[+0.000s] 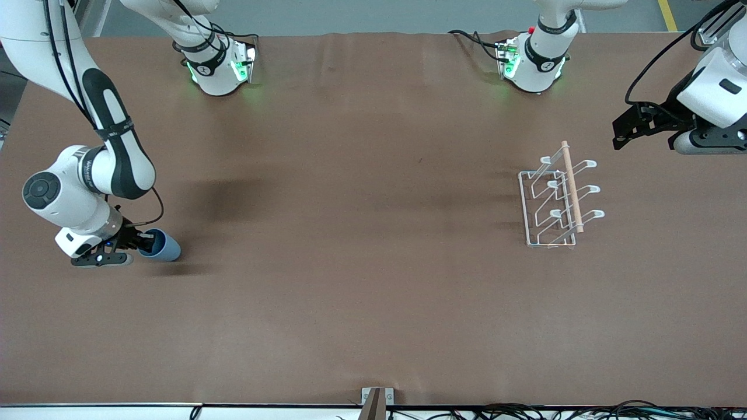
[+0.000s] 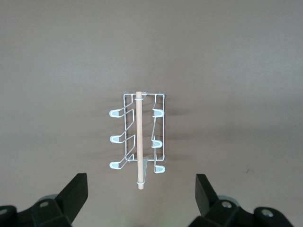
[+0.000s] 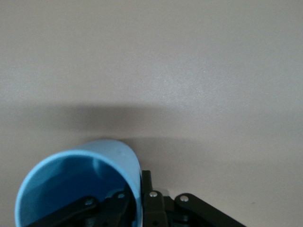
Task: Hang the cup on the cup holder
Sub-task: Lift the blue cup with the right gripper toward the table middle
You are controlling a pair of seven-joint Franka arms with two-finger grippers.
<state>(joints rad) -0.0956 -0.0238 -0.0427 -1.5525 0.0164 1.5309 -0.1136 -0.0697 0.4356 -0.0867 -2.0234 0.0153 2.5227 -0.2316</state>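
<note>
1. Cup [image 1: 162,245]: a small light-blue tumbler standing upright on the brown tabletop [image 1: 350,291], at the right arm's end, its open mouth turned toward the right claw [image 1: 140,242].
2. Right claw: low at the cup's mouth, closed on the rim. In the right wrist view one finger [image 3: 116,203] sits inside the cup [image 3: 80,189] and the other is pressed against the outside of its wall, so the wall is pinched between them.
3. Cup holder [image 1: 557,201]: a white wire rack standing on the tabletop toward the left arm's end, well apart from the cup. It has a rectangular base, upturned loop-tipped prongs on both sides, and a light wooden rod [image 1: 572,186] running along the top.
4. Left claw [image 1: 627,131]: up in the air over the left arm's end of the tabletop, near the cup holder, where the left arm waits. Its fingers [image 2: 75,196] are spread fully apart and hold nothing; the left wrist view looks down between them at the cup holder [image 2: 139,137].
5. No cup hangs on any prong.
</note>
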